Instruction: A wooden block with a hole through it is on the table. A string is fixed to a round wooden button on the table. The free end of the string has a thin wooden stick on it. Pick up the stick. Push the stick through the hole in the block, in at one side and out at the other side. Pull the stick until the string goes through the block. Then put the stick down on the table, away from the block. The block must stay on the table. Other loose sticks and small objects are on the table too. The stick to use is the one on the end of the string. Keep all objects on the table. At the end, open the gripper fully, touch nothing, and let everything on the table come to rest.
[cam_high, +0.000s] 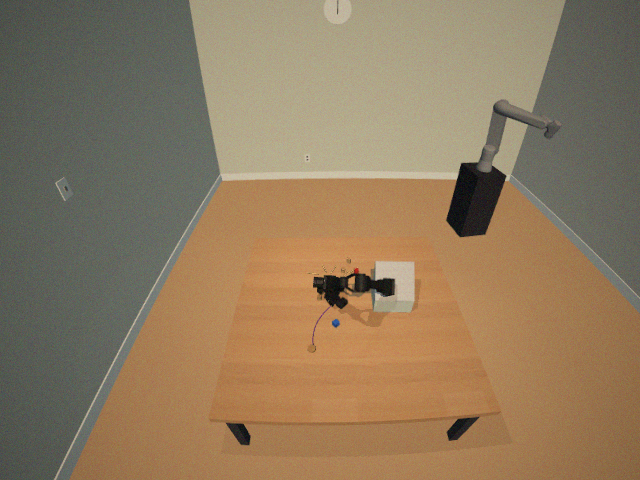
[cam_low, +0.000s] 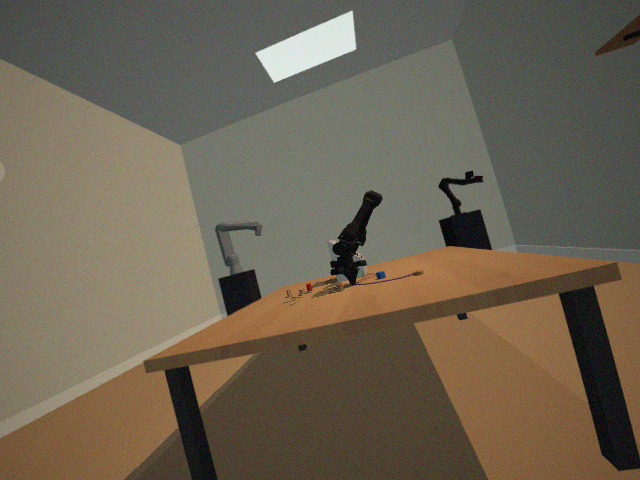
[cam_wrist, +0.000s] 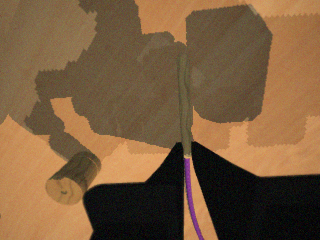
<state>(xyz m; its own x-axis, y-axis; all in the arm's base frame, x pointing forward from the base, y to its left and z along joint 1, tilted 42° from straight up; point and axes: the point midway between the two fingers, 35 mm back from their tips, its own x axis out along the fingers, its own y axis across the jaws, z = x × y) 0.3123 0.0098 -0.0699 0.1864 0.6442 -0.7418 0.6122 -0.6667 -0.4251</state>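
My gripper is low over the table, shut on the stick. The thin wooden stick lies between the fingertips at its string end; the rest extends beyond them. The purple string curves from that end to the round wooden button. Whether the stick touches the table is unclear. I cannot make out the block with the hole; the arm may hide it.
A short wooden cylinder lies left of the fingers in the wrist view. A blue cube is near the string. A red object, loose sticks and small wooden pieces are behind the arm. The arm stands on a white box.
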